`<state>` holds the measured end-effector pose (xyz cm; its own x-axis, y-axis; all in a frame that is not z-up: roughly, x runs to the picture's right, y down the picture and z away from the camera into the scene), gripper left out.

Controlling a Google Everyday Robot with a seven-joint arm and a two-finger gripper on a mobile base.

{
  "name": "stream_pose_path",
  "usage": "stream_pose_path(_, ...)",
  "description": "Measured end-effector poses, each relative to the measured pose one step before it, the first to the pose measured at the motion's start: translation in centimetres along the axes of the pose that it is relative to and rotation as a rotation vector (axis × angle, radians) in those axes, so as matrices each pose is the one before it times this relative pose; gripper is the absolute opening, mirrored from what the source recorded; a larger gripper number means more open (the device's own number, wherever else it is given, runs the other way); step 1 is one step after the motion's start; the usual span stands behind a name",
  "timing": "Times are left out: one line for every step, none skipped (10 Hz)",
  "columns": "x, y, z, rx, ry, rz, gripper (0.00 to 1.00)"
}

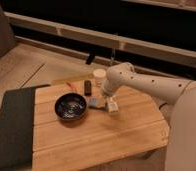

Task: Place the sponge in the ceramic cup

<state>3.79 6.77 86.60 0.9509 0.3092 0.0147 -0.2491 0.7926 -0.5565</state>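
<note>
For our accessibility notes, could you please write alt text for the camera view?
A white robot arm reaches in from the right, its hand low over a wooden table, beside a small blue-grey sponge. A pale ceramic cup stands behind them, and a dark bowl sits to the left.

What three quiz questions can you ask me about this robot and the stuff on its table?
1. True or false: the sponge is already inside the ceramic cup.
2. The gripper is down low over the wooden table. Which thing is right beside it? A) the sponge B) the ceramic cup C) the black block
3. Fill the gap: the sponge lies between the gripper and the dark ___.

Key: 1 false, as the sponge lies flat on the table; 2 A; 3 bowl.
</note>
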Motion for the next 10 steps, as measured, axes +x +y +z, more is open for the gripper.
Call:
stream_pose_path(0.011, -0.657, 0.498, -0.00099, 0.03518, -0.02679, 0.65)
stream_pose_path(-0.121, -0.621, 0.346, -0.00144, 0.0226, -0.01905, 0.65)
stream_pose_path(-0.709, -1.08, 0.439, -0.00414, 0.01892, -0.02924, 0.65)
stream_pose_path(-0.609, -0.489, 0.263, -0.00421, -0.00213, -0.01062, 0.65)
stream_pose_path(-0.729, -0.294, 0.52, -0.01097, -0.00449, -0.01096, 0.65)
stream_pose_path(-0.623, -0.005, 0.816, -0.0166, 0.00031, -0.01271, 0.65)
stream_pose_path(-0.583, 0.247, 0.897, -0.01791, 0.00417, -0.01389, 0.65)
stream_pose_path(-0.666, 0.284, 0.883, -0.01624, 0.00331, -0.01655, 0.65)
stream_pose_path(-0.182, 0.252, 0.639, -0.01543, 0.01081, -0.01285, 0.65)
stream_pose_path(-0.203, 0.217, 0.564, -0.01473, 0.00936, -0.01157, 0.65)
